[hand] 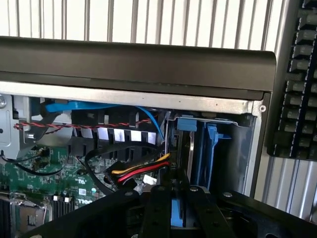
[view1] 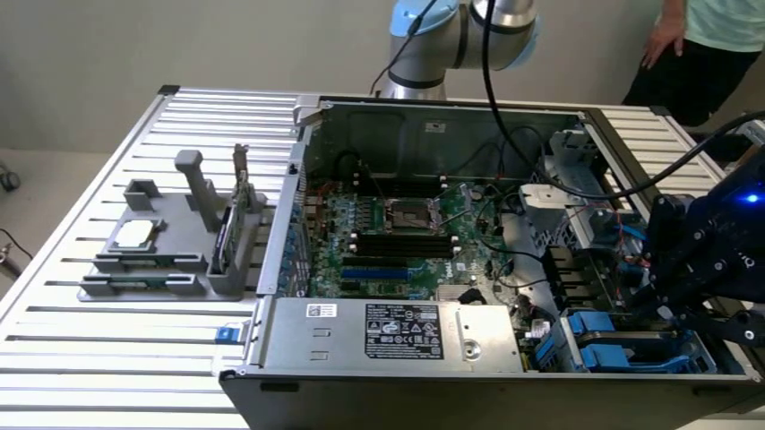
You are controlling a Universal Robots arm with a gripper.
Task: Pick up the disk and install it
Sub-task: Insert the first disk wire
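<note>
An open computer case [view1: 478, 233] is sitting on a ribbed metal table [view1: 72, 358] by a plain wall. The gripper [hand: 179, 198] is above the blue-framed disk [hand: 179, 210], which sits on edge in the drive bay [hand: 213, 148] in the case's corner.

Open black-and-silver metal computer case [view1: 478, 242] sits on slatted silver metal table [view1: 107, 358], w/ green motherboard [view1: 395, 242] in its middle. Grey metal power supply box [view1: 389, 333] lies in front of the board. Grey plastic parts holder [view1: 179, 251] stands on the table at exterior view's left of the case. Black end effector [view1: 700, 269] hangs over the case's right end, above blue plastic drive carriers [view1: 610, 345] in the bay. Person [view1: 705, 45] stands behind table, far right.
</note>
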